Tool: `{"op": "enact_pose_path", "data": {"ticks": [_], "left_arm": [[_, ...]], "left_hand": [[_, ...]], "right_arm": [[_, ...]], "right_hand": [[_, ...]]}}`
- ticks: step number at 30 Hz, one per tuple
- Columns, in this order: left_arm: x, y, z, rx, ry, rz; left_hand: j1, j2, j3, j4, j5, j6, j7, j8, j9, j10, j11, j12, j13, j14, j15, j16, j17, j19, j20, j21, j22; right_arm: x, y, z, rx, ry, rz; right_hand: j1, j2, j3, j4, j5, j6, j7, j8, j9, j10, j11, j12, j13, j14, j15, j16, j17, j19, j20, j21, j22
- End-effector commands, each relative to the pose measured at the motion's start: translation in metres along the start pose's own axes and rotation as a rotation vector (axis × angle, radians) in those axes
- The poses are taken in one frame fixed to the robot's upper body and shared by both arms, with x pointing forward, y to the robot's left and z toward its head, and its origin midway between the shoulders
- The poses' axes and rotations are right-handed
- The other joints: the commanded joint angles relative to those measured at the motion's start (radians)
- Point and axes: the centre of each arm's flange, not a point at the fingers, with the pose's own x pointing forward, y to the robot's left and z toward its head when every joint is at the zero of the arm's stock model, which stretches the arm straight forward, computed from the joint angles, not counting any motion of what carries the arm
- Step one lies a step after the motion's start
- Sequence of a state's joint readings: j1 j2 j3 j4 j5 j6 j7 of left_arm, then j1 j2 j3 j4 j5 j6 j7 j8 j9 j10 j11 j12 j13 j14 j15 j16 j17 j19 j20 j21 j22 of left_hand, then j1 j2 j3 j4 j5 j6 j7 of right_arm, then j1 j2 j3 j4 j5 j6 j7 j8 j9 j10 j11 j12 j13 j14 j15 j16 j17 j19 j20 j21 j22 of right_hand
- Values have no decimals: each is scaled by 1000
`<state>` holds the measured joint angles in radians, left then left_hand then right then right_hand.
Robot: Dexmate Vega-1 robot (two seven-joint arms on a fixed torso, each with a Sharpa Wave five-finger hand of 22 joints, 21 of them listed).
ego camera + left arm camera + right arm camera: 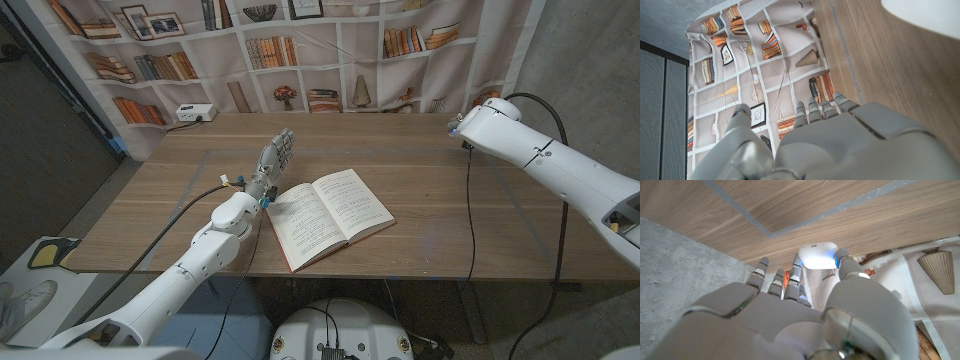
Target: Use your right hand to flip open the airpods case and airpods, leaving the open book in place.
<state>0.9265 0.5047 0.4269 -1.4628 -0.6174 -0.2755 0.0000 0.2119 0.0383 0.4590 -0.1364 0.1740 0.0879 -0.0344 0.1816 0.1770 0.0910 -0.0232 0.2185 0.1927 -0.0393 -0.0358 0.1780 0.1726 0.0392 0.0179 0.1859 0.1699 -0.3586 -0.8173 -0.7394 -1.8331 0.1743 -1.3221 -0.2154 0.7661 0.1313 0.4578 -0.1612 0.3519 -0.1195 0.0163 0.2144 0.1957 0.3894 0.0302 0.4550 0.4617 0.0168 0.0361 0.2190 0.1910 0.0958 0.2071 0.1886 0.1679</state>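
The open book [330,215] lies at the table's middle, pages up. In the right wrist view, the white airpods case [817,255] sits between a fingertip [797,262] and the thumb [846,265] of my right hand [790,315], close to the wooden table [830,205]; its lid looks closed. My right arm reaches to the table's far right edge, where a bit of the right hand [457,124] shows past the forearm. My left hand [275,160] stands upright left of the book, fingers apart, holding nothing.
A white box [195,113] with a cord sits at the table's far left corner. A bookshelf-print backdrop [330,50] hangs behind the table. A black cable [468,200] drops from my right arm across the table's right side.
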Motion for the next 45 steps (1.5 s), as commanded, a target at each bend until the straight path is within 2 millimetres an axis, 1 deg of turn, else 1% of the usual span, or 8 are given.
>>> {"op": "enact_pose_path", "data": {"ticks": [1, 3, 11, 27, 29, 34, 41, 45], "left_arm": [[-3, 0, 5, -6, -3, 8], [-4, 0, 5, -12, -3, 8], [-4, -1, 6, -18, -7, 4], [-8, -5, 2, -42, 7, 14], [-8, -6, 3, -46, -1, 12], [-9, -10, 5, -55, -20, 14], [-11, -18, 14, -55, -53, 20], [-12, -22, 19, -49, -65, 19]], "left_hand": [[-1, 7, 3, -3, 4, 11, -2, 7, 0, 7, 3, -1, 4, -2, 1, 2, 2, -2, -1, 6, 4], [3, 11, 6, -4, 4, 18, -2, 9, 0, 7, 7, -1, 4, -2, -2, 2, 1, 0, -15, 7, 4], [8, 18, 9, -6, 4, 24, -2, 10, 0, 5, 11, -2, 4, -3, -3, 2, 1, 0, -15, 6, 4], [16, 27, 15, -8, 4, 25, 1, 8, 1, 6, 13, -2, 4, -3, -2, 2, 1, 2, -21, 7, 4], [20, 35, 18, -7, 4, 30, 1, 10, 1, 9, 17, -1, 4, -1, -1, 3, 1, 5, -23, 8, 4], [43, 75, 40, -7, 5, 56, 22, 15, 1, 43, 20, 11, 4, 19, -16, 8, 0, 29, -42, 15, 3], [59, 87, 50, -13, 5, 66, 15, 16, 1, 59, 12, 15, 4, 32, -20, 9, -1, 33, -40, 13, 2], [75, 96, 59, -18, 5, 81, 21, 18, 1, 79, 14, 21, 3, 42, -27, 9, -2, 39, -38, 13, 2]], "right_arm": [[-34, -8, 16, 62, -143, 4], [-42, -13, 18, 78, -175, 7], [-59, -18, 24, 84, -218, 2], [-74, -14, 20, 201, -300, 50], [-75, -13, 21, 215, -307, 56], [-76, -10, 22, 261, -316, 67], [-78, -4, 24, 298, -336, 83], [-80, -2, 25, 311, -342, 90]], "right_hand": [[11, -3, -2, -1, 11, 3, 0, -2, 3, 54, -50, 6, 5, 9, -1, -1, 2, 7, 5, 0, 1], [11, -3, -3, -1, 12, 4, 0, -3, 3, 53, -48, 6, 5, 10, -2, -1, 2, 7, 5, 0, 1], [13, -5, -5, 0, 15, 5, -1, -4, 3, 51, -50, 7, 7, 15, -5, 0, 3, 9, 5, 0, 1], [17, -9, -10, 0, 22, 17, 2, -3, 3, 62, -48, 14, 9, 26, -6, 0, 2, 16, 5, 1, 1], [17, -10, -11, 0, 23, 19, 2, -3, 3, 63, -48, 15, 9, 27, -6, 0, 2, 17, 5, 1, 1], [19, -12, -12, -1, 26, 21, 1, -3, 3, 66, -44, 17, 9, 31, -8, 0, 2, 18, 5, 1, 2], [22, -15, -14, -2, 30, 33, 5, -1, 3, 78, -44, 21, 7, 40, -14, 1, 2, 21, 5, 1, 2], [24, -15, -14, -3, 32, 36, 5, -1, 2, 80, -46, 22, 6, 42, -15, 1, 2, 22, 5, 1, 2]]}}
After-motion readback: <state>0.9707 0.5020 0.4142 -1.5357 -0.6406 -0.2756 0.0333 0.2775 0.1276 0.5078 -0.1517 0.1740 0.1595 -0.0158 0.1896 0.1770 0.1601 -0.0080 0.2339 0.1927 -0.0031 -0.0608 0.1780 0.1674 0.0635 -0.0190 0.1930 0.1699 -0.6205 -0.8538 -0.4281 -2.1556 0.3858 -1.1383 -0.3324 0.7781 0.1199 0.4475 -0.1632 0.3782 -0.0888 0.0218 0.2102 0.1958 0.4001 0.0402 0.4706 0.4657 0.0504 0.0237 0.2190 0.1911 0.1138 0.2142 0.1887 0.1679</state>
